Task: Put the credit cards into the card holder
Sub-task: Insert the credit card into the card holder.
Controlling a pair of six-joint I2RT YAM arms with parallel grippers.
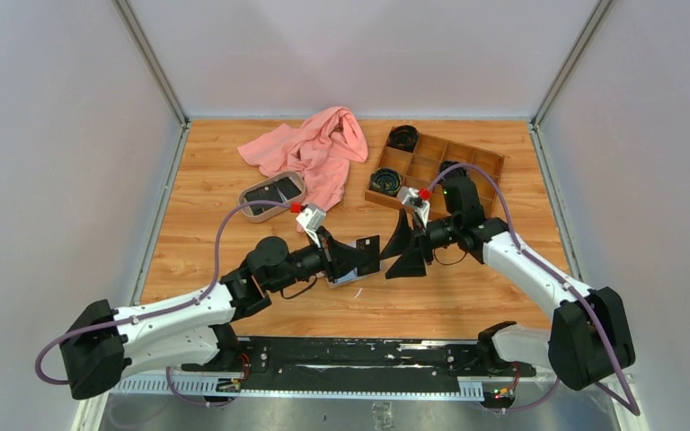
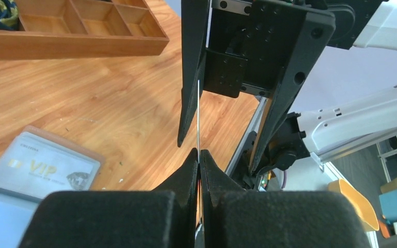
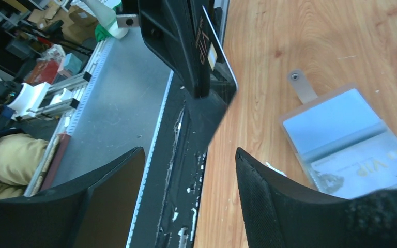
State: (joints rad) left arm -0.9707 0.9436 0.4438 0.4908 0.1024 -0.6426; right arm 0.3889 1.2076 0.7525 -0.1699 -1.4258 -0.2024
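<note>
- At far centre of table (image 1: pixel 216 269), cloth (image 1: pixel 310 148).
- Just left of cloth and nearer, tray (image 1: pixel 244 212); cards (image 1: pixel 274 193) inside.
- At far right, box (image 1: pixel 418 171); coils (image 1: pixel 384 181) in its left compartments.
- At near centre, card (image 1: pixel 367 255) on edge in left gripper (image 1: pixel 359 260), above table.
- Just right of it, right gripper (image 3: pixel 188 152), tips toward card.
- Below left gripper, holder (image 3: pixel 336 124) lying open on table; second card (image 3: pixel 377 165) in its pocket.

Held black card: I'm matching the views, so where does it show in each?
Top external: black card at centre.
Left wrist: thin edge-on line, centre.
Right wrist: top centre, tilted.
Shared landmark: the left gripper pinching it.
</note>
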